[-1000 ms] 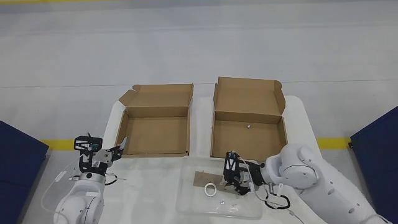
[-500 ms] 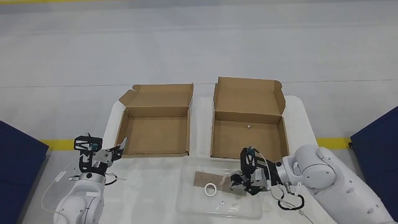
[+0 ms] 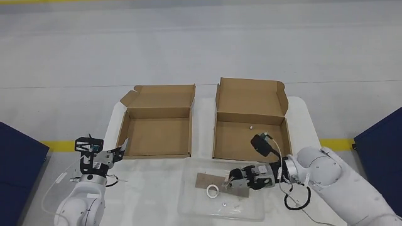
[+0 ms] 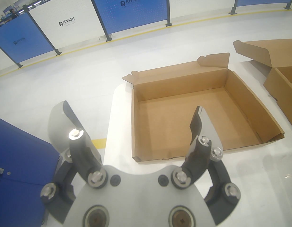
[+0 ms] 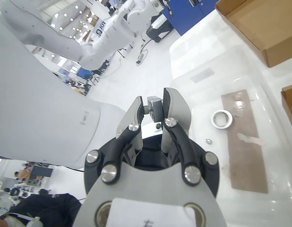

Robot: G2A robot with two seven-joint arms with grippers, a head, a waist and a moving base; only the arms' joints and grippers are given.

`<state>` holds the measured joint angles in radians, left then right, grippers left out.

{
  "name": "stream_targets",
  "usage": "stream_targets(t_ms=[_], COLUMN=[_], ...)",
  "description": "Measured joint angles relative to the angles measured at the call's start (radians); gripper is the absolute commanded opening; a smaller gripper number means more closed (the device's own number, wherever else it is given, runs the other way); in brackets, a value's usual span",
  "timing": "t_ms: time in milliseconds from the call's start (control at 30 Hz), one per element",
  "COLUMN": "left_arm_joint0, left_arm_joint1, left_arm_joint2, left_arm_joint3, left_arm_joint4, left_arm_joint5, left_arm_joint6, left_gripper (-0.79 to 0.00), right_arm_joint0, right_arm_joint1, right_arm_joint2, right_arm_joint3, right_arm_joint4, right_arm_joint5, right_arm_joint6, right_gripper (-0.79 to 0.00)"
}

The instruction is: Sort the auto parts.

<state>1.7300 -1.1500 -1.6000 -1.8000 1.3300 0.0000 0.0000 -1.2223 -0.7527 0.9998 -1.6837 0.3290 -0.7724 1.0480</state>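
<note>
Slip risk: small metal part (image 5: 156, 112) pinched at the tips of the right jaws.
Held above the clear tray (image 3: 191, 204) at 5 o'clock, it may drop short of the cardboard box (image 3: 232, 138); left jaws gape wide at 8 o'clock.

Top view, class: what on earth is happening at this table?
The right end effector is shut on a small metal part above the clear tray, where a white ring lies. The left end effector hangs open beside the left box. One small piece lies in the right box.
</note>
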Motion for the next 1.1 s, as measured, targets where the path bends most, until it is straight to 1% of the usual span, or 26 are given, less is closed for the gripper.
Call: stream_targets(t_ms=[200,500,600,733,900,1100], left_arm_joint0=[0.000,0.000,0.000,0.000,0.000,0.000], left_arm_joint1=[0.000,0.000,0.000,0.000,0.000,0.000], left_arm_joint2=[0.000,0.000,0.000,0.000,0.000,0.000], left_arm_joint3=[0.000,0.000,0.000,0.000,0.000,0.000], left_arm_joint4=[0.000,0.000,0.000,0.000,0.000,0.000], left_arm_joint5=[0.000,0.000,0.000,0.000,0.000,0.000], left_arm_joint6=[0.000,0.000,0.000,0.000,0.000,0.000], left_gripper=[0.000,0.000,0.000,0.000,0.000,0.000], right_arm_joint0=[0.058,0.057,0.059,0.090,0.136,0.191], right_arm_joint1=[0.024,0.024,0.018,0.012,-0.003,-0.030], right_arm_joint2=[-0.033,-0.034,-0.039,-0.035,-0.039,-0.040], right_arm_joint3=[0.024,0.022,-0.012,-0.041,-0.075,-0.075], right_arm_joint4=[0.224,0.225,0.275,0.402,0.589,0.719], right_arm_joint5=[0.042,0.042,0.062,0.104,0.194,0.270], right_arm_joint6=[0.042,0.040,0.036,0.103,0.194,0.269], right_gripper=[-0.785,-0.785,-0.785,-0.785,-0.785,-0.785])
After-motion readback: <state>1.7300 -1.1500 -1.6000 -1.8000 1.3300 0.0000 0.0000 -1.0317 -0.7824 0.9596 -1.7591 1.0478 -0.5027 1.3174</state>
